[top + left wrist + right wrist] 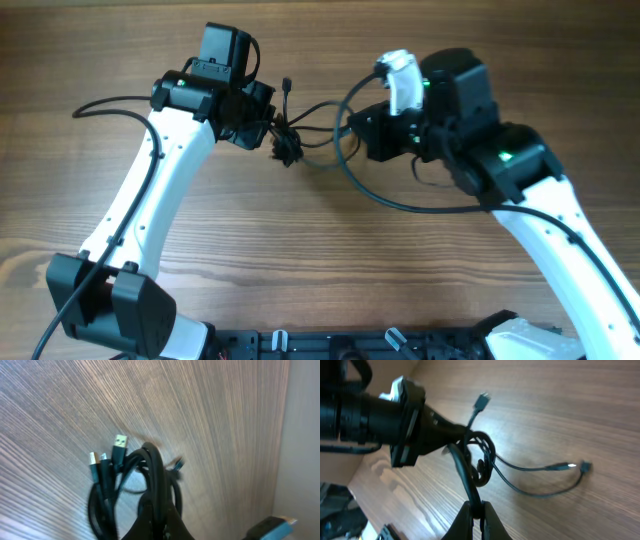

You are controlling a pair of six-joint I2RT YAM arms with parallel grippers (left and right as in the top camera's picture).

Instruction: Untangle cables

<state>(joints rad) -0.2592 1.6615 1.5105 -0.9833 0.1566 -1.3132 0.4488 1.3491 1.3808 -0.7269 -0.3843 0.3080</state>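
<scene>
Left claw (156,510) and right claw (476,510) are both clamping strands of the cable tangle (285,142); pulling apart risks cinching it tighter.

Left arm (135,215): white links, black joints, black cable alongside. Right arm (585,250): white links, black joints, black cable, green lights.
</scene>
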